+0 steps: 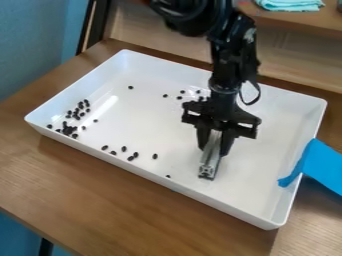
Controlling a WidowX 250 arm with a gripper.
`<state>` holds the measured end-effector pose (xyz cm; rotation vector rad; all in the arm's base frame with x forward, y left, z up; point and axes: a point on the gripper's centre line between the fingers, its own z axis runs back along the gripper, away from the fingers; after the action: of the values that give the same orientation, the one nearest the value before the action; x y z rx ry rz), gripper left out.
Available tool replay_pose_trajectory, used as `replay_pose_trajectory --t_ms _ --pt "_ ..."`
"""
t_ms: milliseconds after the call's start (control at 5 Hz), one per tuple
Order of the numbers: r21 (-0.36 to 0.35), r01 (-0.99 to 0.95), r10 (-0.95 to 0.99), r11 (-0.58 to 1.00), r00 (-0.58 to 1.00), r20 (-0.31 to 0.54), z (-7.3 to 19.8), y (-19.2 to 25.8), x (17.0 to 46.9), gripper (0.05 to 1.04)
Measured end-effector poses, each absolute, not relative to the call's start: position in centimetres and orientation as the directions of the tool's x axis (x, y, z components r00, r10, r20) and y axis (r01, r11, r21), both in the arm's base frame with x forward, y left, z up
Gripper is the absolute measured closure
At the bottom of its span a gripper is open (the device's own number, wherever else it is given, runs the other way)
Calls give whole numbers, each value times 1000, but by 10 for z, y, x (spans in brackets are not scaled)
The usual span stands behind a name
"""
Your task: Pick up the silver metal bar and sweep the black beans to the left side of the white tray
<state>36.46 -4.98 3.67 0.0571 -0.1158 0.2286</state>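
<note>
The black gripper (213, 150) hangs down inside the right half of a white rectangular tray (167, 186). It is shut on a silver-grey metal bar (212, 154), whose lower end slants toward the tray's front wall, at or close to the floor. I cannot tell whether the bar touches the floor. Small black beans (69, 130) lie bunched in the tray's left corner. Several more beans (124, 149) are strewn along the front side, left of the bar. Others (182, 92) lie toward the back, just left of the arm, which partly hides that area.
Raised walls surround the tray on a brown wooden table (120, 200). A blue strip (323, 165) drapes over the tray's right wall. Behind stands a wooden shelf (294, 55) with a folded turquoise cloth (290, 5) on top.
</note>
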Motion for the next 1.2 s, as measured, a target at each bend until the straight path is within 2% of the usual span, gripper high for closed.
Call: replay_pose_trajectory --t_ms 400,1200 --pt "52 -209 202 976 972 116 37 -28 350 698" --pt "55 -175 160 983 964 214 35 64 342 698"
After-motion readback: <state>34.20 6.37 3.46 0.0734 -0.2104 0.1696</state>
